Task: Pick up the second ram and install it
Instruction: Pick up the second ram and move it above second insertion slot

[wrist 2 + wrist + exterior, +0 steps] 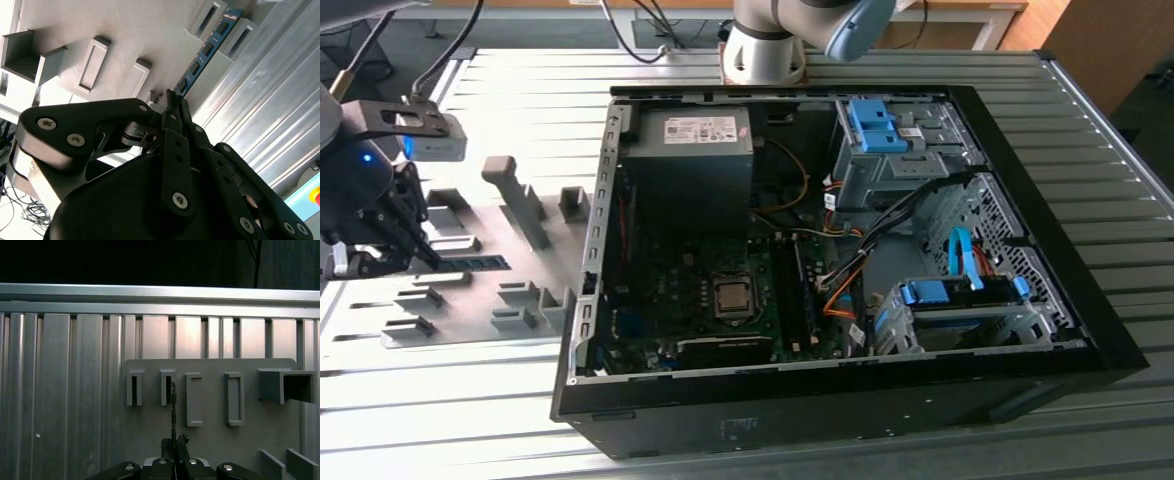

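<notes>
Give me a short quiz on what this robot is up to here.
1. True or false: the gripper is shut on the second ram.
2. Fill in: the open computer case lies to the exterior view's ____ of the gripper.
3. The gripper is over: A the grey holder plate, B the computer case, C a person's hand.
Key: 1 true; 2 right; 3 A.

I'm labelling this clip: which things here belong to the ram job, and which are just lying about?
Job: second ram; claw, closed on its end; open computer case.
Lying about: spare grey holder blocks; blue drive brackets; power supply.
</notes>
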Tool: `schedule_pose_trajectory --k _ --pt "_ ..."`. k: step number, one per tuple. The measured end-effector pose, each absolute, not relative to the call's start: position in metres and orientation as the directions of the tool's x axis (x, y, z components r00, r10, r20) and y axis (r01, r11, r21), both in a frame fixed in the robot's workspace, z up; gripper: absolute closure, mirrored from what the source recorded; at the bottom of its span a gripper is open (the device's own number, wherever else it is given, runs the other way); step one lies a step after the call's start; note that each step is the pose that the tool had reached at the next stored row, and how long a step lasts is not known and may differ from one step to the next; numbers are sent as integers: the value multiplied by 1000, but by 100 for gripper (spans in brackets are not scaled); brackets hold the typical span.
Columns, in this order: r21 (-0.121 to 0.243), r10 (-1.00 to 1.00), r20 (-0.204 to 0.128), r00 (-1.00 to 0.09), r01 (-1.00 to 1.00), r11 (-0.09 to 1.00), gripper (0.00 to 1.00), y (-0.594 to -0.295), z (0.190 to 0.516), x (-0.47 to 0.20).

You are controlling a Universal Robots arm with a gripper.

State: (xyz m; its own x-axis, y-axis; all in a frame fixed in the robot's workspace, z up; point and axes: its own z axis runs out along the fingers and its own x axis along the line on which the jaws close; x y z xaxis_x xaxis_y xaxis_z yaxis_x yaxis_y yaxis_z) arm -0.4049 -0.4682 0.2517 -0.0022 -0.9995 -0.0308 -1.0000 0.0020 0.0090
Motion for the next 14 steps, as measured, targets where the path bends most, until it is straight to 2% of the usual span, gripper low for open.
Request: schedule_pose_trajectory --k 14 --pt "9 -1000 -31 -2 -1000 2 86 -468 270 -405"
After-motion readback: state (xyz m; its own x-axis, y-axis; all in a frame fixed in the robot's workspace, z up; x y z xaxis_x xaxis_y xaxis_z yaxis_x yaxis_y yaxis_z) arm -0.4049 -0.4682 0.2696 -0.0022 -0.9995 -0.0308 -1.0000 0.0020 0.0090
